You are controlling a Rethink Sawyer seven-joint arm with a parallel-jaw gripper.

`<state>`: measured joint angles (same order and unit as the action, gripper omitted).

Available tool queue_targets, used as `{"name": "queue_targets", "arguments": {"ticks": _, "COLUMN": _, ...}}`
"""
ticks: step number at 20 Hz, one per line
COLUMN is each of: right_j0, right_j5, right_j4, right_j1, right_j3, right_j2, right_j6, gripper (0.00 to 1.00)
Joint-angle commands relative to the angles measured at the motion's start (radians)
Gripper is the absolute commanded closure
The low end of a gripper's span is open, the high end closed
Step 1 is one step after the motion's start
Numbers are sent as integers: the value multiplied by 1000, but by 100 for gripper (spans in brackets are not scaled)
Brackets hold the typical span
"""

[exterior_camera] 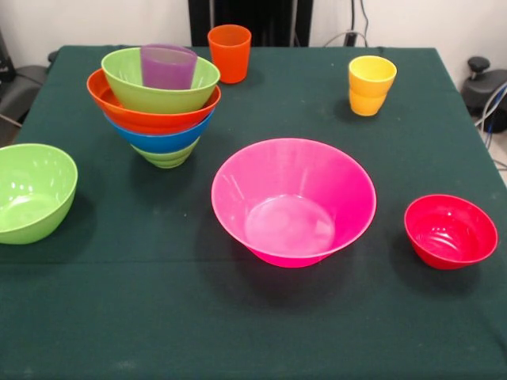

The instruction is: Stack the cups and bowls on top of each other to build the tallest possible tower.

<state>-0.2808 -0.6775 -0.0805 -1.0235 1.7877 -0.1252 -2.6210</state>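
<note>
The tower [158, 119] stands at the back left of the table: a lime green bowl at the bottom, then a blue bowl, an orange bowl and a lime green bowl [162, 89], with a translucent purple cup [168, 66] upright in the top bowl. An orange cup [230, 53] stands behind it near the far edge. A yellow cup [371, 85] stands at the back right. A large pink bowl [293, 199] sits in the middle. A small red bowl [450, 231] sits at the right. A lime green bowl [32, 192] sits at the left edge. The gripper is not in view.
The table has a dark green cloth [253, 317]. The robot's black pedestal [249, 20] stands behind the far edge. Cables and dark gear show past the right and left edges.
</note>
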Motion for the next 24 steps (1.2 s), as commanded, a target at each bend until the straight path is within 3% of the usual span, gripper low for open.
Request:
{"name": "queue_targets", "arguments": {"ticks": 1, "right_j0": 45, "right_j5": -94, "right_j4": -7, "right_j1": -1, "right_j3": 104, "right_j2": 31, "right_j6": -55, "gripper": 0}}
{"name": "queue_targets", "arguments": {"ticks": 11, "right_j0": 78, "right_j5": 28, "right_j4": 17, "right_j1": 97, "right_j3": 96, "right_j2": 32, "right_j6": -71, "gripper": 0}}
{"name": "queue_targets", "arguments": {"ticks": 17, "right_j0": 119, "right_j5": 53, "right_j4": 14, "right_j1": 155, "right_j3": 81, "right_j2": 30, "right_j6": -104, "gripper": 0}}
{"name": "queue_targets", "arguments": {"ticks": 24, "right_j0": 168, "right_j5": 212, "right_j4": 25, "right_j1": 236, "right_j3": 80, "right_j2": 45, "right_j6": -101, "gripper": 0}}
